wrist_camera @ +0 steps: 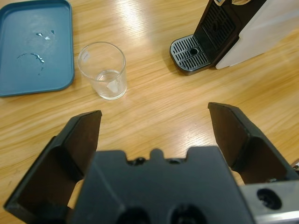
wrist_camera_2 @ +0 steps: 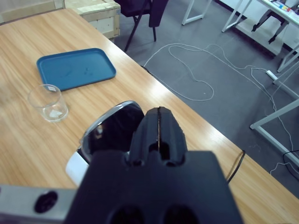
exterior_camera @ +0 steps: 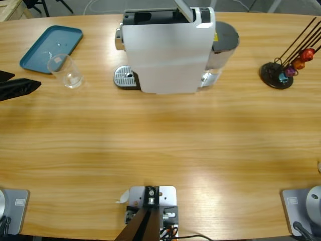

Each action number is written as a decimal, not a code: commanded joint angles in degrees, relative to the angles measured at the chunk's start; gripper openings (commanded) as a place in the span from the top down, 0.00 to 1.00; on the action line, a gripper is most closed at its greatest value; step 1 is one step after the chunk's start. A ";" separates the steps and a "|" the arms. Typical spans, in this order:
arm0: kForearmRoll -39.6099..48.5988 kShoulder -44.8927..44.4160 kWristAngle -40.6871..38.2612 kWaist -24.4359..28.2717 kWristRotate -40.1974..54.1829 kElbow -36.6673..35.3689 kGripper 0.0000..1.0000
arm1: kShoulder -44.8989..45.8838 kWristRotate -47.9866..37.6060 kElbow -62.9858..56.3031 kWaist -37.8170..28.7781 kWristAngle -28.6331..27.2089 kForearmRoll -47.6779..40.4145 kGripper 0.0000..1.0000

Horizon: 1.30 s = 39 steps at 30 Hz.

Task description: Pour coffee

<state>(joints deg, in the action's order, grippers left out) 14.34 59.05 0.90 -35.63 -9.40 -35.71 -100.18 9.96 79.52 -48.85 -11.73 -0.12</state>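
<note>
The white coffee machine (exterior_camera: 168, 52) stands at the table's far middle, its round drip tray (exterior_camera: 125, 78) at its left foot. An empty clear glass (exterior_camera: 66, 72) stands on the wood left of the drip tray. My left gripper (exterior_camera: 12, 83) comes in at the left edge, open and holding nothing. Along its jaws (wrist_camera: 154, 112) the glass (wrist_camera: 103, 70) lies ahead to the left and the drip tray (wrist_camera: 190, 53) ahead to the right. My right gripper (wrist_camera_2: 160, 112) is shut, with the machine's shiny dark lid (wrist_camera_2: 112, 128) ahead to the left. Its arm (exterior_camera: 184, 9) is out of the high view.
A blue tray (exterior_camera: 50, 46) with a few water drops lies at the far left, just behind the glass. A black capsule stand (exterior_camera: 281, 73) with coloured capsules stands at the far right. Beyond the table's far edge are floor cables (wrist_camera_2: 196, 70).
</note>
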 commanded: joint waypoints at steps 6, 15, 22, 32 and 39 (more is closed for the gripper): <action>-0.10 2.48 -0.55 -0.41 0.70 1.14 0.00 | -11.00 -4.04 -5.95 -3.55 2.91 -3.41 1.00; 0.08 2.14 -0.55 -0.41 0.70 1.17 0.00 | -13.04 -6.18 -11.53 -4.99 2.95 -9.32 1.00; 0.24 2.28 -0.55 -0.41 0.70 1.14 0.00 | -13.09 -7.64 -16.73 -5.02 2.86 -13.64 1.00; 0.43 2.55 -0.55 -0.41 0.70 1.08 0.00 | -12.77 -9.33 -21.16 -5.02 3.03 -18.04 1.00; 0.31 3.11 0.63 -0.41 0.67 1.08 0.00 | -5.25 -8.71 -22.39 -5.02 2.33 -18.34 1.00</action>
<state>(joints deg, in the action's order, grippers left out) 14.37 60.12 0.90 -35.69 -9.40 -35.75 -105.48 1.16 64.12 -53.56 -9.60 -20.17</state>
